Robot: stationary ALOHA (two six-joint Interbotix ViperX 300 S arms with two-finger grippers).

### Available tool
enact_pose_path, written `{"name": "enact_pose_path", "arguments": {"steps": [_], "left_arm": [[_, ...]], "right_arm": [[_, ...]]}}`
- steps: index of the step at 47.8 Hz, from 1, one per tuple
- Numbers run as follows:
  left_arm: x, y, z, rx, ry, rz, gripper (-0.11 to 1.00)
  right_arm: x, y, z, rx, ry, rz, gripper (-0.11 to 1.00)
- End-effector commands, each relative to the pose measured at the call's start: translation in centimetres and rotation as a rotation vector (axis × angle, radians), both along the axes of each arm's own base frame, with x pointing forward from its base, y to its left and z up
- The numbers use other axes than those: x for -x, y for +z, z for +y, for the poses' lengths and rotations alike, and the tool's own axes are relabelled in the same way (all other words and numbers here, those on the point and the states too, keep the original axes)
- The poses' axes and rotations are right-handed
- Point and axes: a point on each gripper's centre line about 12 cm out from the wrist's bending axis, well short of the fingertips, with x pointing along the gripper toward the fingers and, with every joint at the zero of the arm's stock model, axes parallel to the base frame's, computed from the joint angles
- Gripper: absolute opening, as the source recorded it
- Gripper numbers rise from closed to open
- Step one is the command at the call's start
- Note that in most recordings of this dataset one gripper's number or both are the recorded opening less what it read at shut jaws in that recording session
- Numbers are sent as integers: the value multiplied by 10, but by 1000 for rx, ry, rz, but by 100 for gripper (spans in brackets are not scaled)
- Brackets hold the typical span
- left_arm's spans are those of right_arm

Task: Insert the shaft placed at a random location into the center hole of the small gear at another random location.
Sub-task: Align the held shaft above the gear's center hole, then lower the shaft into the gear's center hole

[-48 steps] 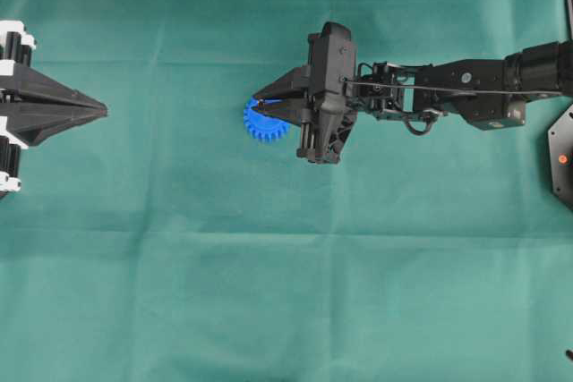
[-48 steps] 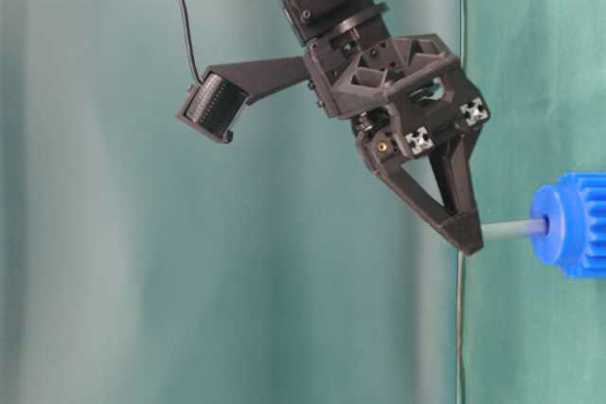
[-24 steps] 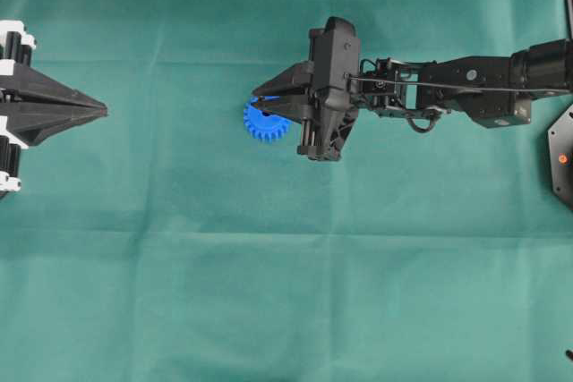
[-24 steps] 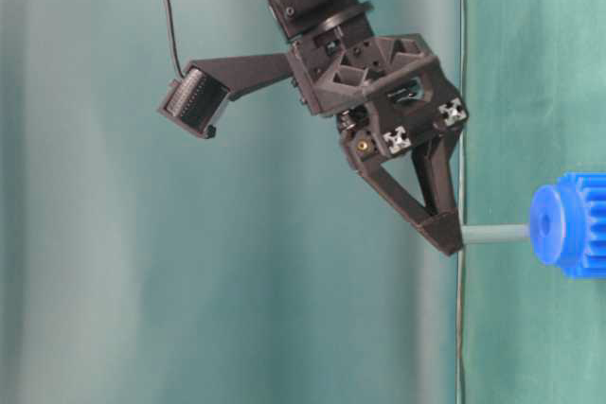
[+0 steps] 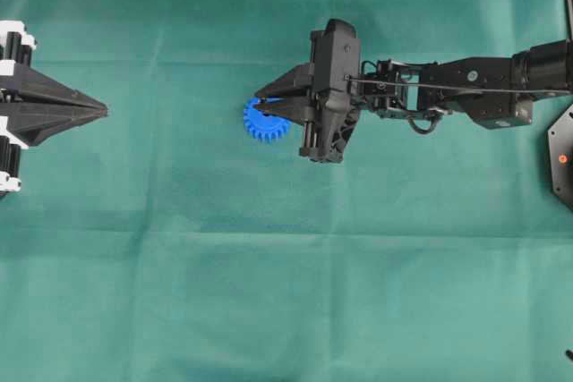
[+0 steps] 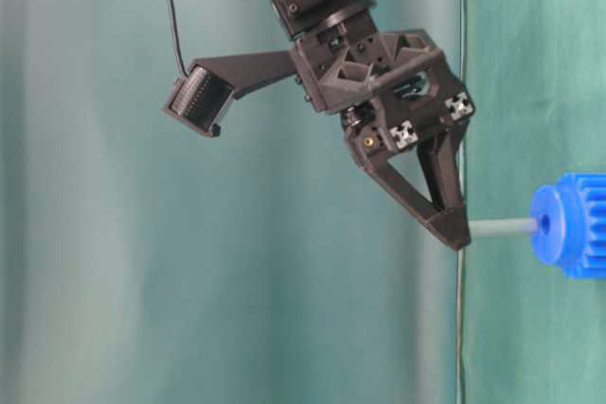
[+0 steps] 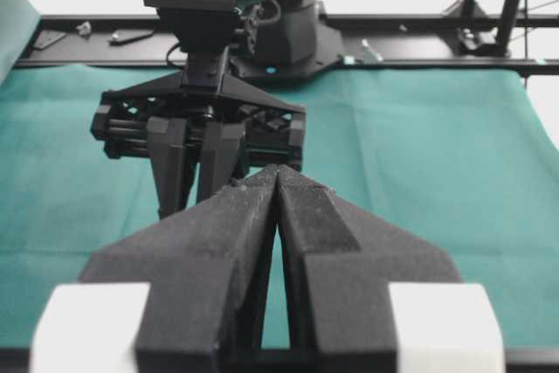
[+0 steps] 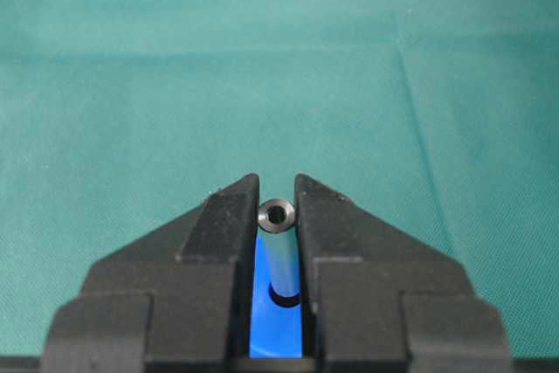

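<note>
The blue small gear (image 5: pixel 266 123) lies flat on the green cloth near the middle. My right gripper (image 5: pixel 257 106) is above it, shut on the shaft (image 8: pixel 279 246), a silvery-grey pin held upright by its top end. In the right wrist view the pin's lower end meets the dark center hole (image 8: pixel 286 300) of the gear (image 8: pixel 272 334). In the table-level view the shaft (image 6: pixel 502 227) runs from the right gripper (image 6: pixel 458 235) to the gear's hub (image 6: pixel 547 225). My left gripper (image 5: pixel 101 111) is shut and empty at the far left; it also shows in the left wrist view (image 7: pixel 278 172).
Green cloth (image 5: pixel 286 275) covers the table. A black fixture (image 5: pixel 562 157) sits at the right edge. In the left wrist view a black frame rail (image 7: pixel 419 20) runs along the far edge of the table, behind the right arm (image 7: pixel 205 120).
The right gripper drew the shaft slightly back from the gear's hub half a second ago, then brought it toward the hub again. The left gripper has not moved.
</note>
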Motion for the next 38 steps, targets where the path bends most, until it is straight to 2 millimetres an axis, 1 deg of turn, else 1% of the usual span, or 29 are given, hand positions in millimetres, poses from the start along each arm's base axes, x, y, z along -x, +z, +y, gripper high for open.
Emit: {"name": "enact_pose_path", "arguments": {"steps": [1, 38], "left_arm": [[-2, 5, 0, -1, -2, -12, 0], [-2, 5, 0, -1, -2, -11, 0]], "right_arm": [[-1, 11, 1, 6, 3, -32, 12], [-5, -24, 0, -12, -10, 27, 12]]}}
